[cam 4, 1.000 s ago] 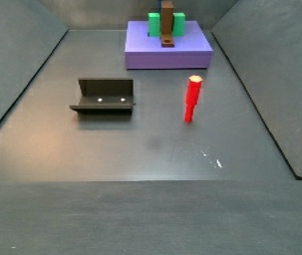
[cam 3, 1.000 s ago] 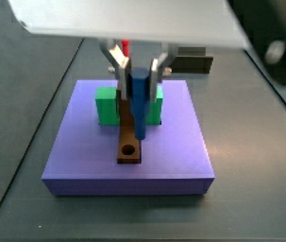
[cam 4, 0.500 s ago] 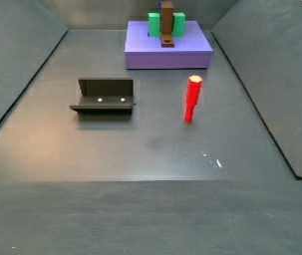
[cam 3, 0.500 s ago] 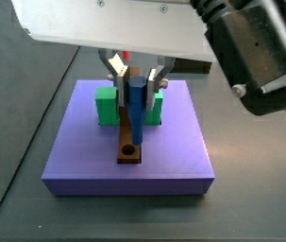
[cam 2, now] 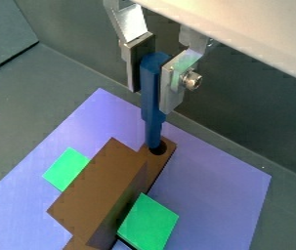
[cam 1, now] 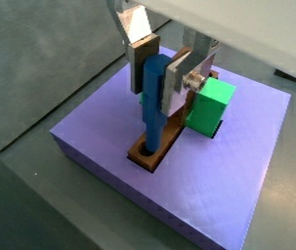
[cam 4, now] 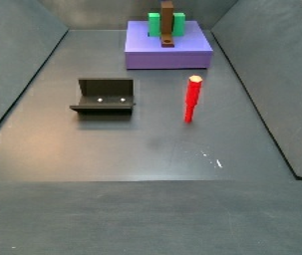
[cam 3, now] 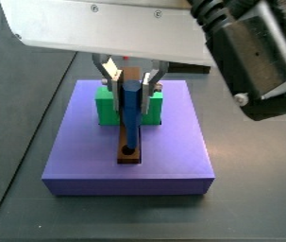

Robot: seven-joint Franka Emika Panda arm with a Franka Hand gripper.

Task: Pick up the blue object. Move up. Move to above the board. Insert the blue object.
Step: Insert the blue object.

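- The gripper sits near the top centre of both wrist views, its silver fingers closed on the upper part of the blue object.
- The peg's long axis runs upright, straight down from the jaws; its lower tip meets the hole at the near end of the board (depth inside cannot be told).
- Judged: a small shift to centre the peg over the hole, then straight descent, remains.
- The board lies on the purple slab.

Both wrist views look steeply down, close in, past the hand at the purple slab. A side view sits close to that slab, angled down; a side view looks from far across the floor, slab at the far end.
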